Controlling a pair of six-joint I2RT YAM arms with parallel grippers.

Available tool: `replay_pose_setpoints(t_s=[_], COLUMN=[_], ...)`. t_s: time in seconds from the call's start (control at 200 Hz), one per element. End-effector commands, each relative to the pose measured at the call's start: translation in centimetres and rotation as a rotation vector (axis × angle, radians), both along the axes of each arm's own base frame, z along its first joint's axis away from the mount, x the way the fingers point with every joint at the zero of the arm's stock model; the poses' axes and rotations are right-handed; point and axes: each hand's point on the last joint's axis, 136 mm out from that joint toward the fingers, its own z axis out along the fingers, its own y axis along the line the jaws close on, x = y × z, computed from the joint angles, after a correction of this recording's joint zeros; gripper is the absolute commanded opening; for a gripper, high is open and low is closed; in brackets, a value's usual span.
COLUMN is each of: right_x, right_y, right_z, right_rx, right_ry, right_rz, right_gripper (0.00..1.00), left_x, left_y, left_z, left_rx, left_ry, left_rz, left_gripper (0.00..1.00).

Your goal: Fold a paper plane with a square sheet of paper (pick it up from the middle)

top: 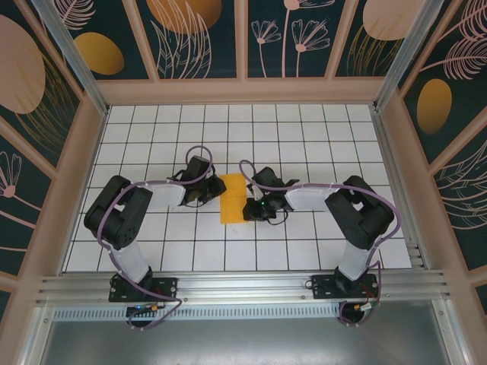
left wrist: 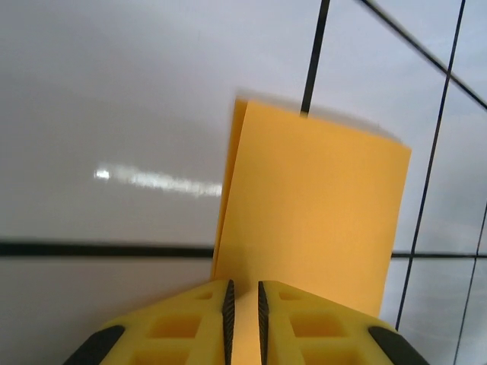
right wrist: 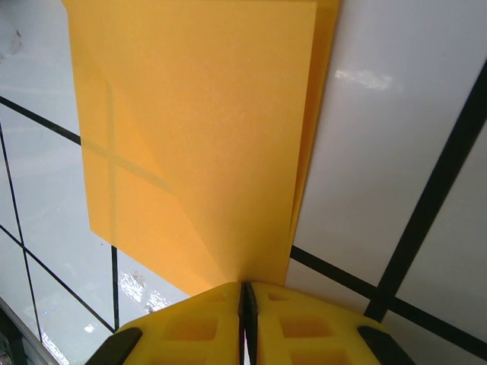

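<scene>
A white tabletop [top: 304,129] ruled with a black grid fills the middle of the top view, glossy enough to throw bright glints in both wrist views. Pale wooden framing [top: 242,90] borders it at the back and sides. Dark teal wall panels [top: 327,46] above carry orange ovals and pale leaf and flower outlines. A ribbed aluminium rail [top: 243,285] crosses the bottom of the frame.

The square sheet of paper [right wrist: 198,114] is thin, matt orange-yellow paper, faintly grainy; grid lines show through it. The fingers [right wrist: 190,327] of my right gripper [right wrist: 245,293] are dull moulded yellow plastic. The white table [left wrist: 114,91] is smooth and glossy, with glare at 9 o'clock in my left wrist view.
</scene>
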Motion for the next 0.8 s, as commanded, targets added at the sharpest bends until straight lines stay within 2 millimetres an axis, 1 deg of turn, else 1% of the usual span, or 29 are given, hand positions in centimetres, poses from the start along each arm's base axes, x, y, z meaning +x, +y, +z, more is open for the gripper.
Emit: replay_pose_setpoints(t_s=[0.0, 0.115, 0.135, 0.145, 0.15, 0.22, 0.295, 0.355, 0.44, 0.54, 0.711, 0.796], right_x=[-2.5, -2.4, -2.5, -2.4, -2.4, -2.5, -2.6, -2.7, -2.8, -2.9, -2.8, -2.8], right_y=[-4.7, -4.6, -4.6, -4.6, -4.6, -4.5, -4.5, -4.6, -4.6, -4.6, -4.7, -4.7], right_z=[-5.0, -4.9, -4.9, -4.9, -4.9, -5.0, -5.0, -5.2, -5.4, -5.5, -5.5, -5.6], right_rx=[-0.241, -0.236, -0.235, -0.234, -0.234, -0.232, -0.229, -0.230, -0.229, -0.229, -0.235, -0.237], right_ry=[0.097, 0.094, 0.095, 0.096, 0.096, 0.101, 0.103, 0.107, 0.114, 0.118, 0.119, 0.118], right_rz=[-0.030, -0.031, -0.031, -0.031, -0.031, -0.030, -0.031, -0.031, -0.033, -0.034, -0.034, -0.035], right_gripper=[0.14, 0.14, 0.14, 0.14, 0.14, 0.14, 0.14, 0.14, 0.14, 0.13, 0.13, 0.13], left_x=[1.5, 1.9, 1.8, 1.9, 1.8, 1.2, 0.0, -1.2, -3.2, -4.9, -6.8, -7.4], left_y=[1.1, 0.9, 0.9, 0.8, 0.8, 0.3, -0.4, -1.3, -2.8, -4.5, -6.5, -7.1], left_z=[0.6, 3.0, 3.0, 4.0, 4.2, 5.6, 6.4, 6.5, 5.9, 5.0, 3.7, 3.1], left_rx=[0.077, 0.061, 0.059, 0.046, 0.042, -0.012, -0.077, -0.120, -0.161, -0.188, -0.249, -0.267], left_ry=[-0.041, -0.094, -0.092, -0.114, -0.118, -0.139, -0.143, -0.133, -0.099, -0.060, 0.008, 0.038], left_rz=[0.005, -0.005, -0.006, -0.007, -0.007, -0.020, -0.034, -0.051, -0.083, -0.123, -0.161, -0.174], left_gripper=[0.20, 0.21, 0.22, 0.22, 0.22, 0.23, 0.23, 0.23, 0.21, 0.18, 0.11, 0.09])
